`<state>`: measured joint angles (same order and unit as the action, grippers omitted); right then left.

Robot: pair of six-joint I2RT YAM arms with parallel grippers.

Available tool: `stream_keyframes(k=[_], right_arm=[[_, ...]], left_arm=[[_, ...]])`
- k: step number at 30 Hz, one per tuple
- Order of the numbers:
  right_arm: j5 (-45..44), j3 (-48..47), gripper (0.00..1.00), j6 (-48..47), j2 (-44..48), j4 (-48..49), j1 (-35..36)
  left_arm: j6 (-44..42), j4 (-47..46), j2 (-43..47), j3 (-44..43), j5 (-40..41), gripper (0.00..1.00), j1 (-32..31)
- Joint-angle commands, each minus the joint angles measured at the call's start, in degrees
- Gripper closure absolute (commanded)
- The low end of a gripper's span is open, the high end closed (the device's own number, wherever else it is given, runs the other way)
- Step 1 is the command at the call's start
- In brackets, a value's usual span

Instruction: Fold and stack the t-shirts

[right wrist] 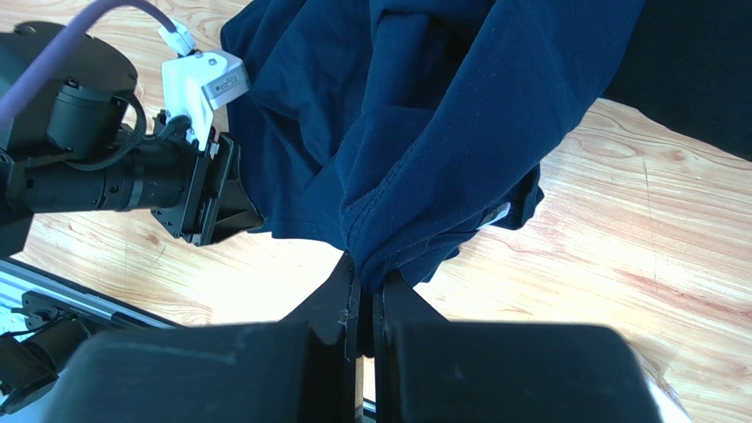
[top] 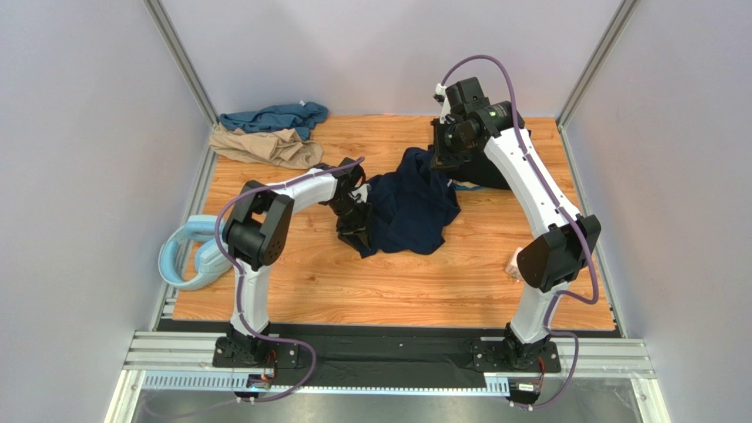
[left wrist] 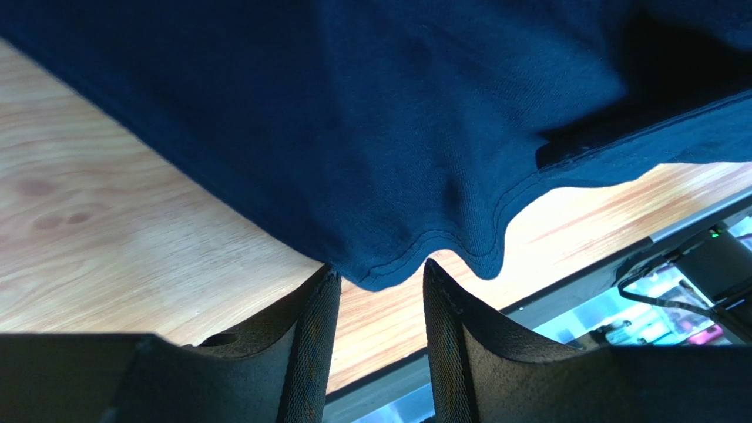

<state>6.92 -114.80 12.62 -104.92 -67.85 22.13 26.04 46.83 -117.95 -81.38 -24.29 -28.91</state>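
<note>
The dark navy t-shirt (top: 410, 211) hangs bunched over the middle of the table, and my right gripper (right wrist: 366, 269) is shut on a fold of it, holding it up. In the top view that right gripper (top: 444, 159) is at the shirt's far edge. My left gripper (left wrist: 379, 275) stands open at the shirt's left side. The navy hem (left wrist: 397, 264) dips just between its fingertips, which are not closed on it. In the top view the left gripper (top: 356, 220) is low beside the cloth. A black t-shirt (top: 484, 179) lies behind the right arm. Teal (top: 275, 116) and tan (top: 265, 146) t-shirts lie crumpled at the far left.
A pale blue plastic ring (top: 188, 256) hangs over the table's left edge. A small white cube (top: 513, 264) sits by the right arm's elbow. Grey walls close in the sides and back. A metal rail (top: 388, 352) runs along the near edge.
</note>
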Motion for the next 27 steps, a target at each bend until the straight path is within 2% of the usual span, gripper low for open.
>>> stream_keyframes(k=[1,2,4,6,11,16,20,22,27], right_arm=[[1.69,-0.33,1.00,0.47,0.33,2.20,-1.47],[1.78,-0.25,1.00,0.56,0.42,2.29,-1.56],[2.05,0.19,1.00,0.65,0.60,2.46,-1.91],[2.31,0.98,1.00,0.82,0.69,2.99,-2.09],[2.75,2.04,1.00,1.61,0.95,3.69,-3.23],[2.05,0.12,1.00,1.97,1.74,3.96,-5.16],[0.29,-1.39,1.00,2.58,3.84,4.31,-7.54],[-1.37,-2.17,1.00,3.02,6.04,4.40,-9.47],[-3.75,-5.43,1.00,4.16,12.80,8.69,-12.54]], left_arm=[[-2.05,0.54,-5.44,0.79,8.90,0.53,-1.33],[-2.14,1.07,-5.62,0.79,10.31,0.53,-1.33],[-2.66,1.51,-6.41,0.79,11.19,0.67,-1.33],[-2.93,2.65,-7.20,0.27,12.07,1.00,-1.33],[-3.10,2.39,-6.07,1.49,14.61,1.00,-1.33],[-1.70,1.16,3.24,1.67,20.24,1.00,-0.19],[0.85,0.98,11.15,-2.18,24.20,1.00,5.50],[0.85,3.86,15.28,-4.65,27.44,1.00,8.41],[-1.78,5.82,26.78,-10.63,34.49,1.00,18.52]])
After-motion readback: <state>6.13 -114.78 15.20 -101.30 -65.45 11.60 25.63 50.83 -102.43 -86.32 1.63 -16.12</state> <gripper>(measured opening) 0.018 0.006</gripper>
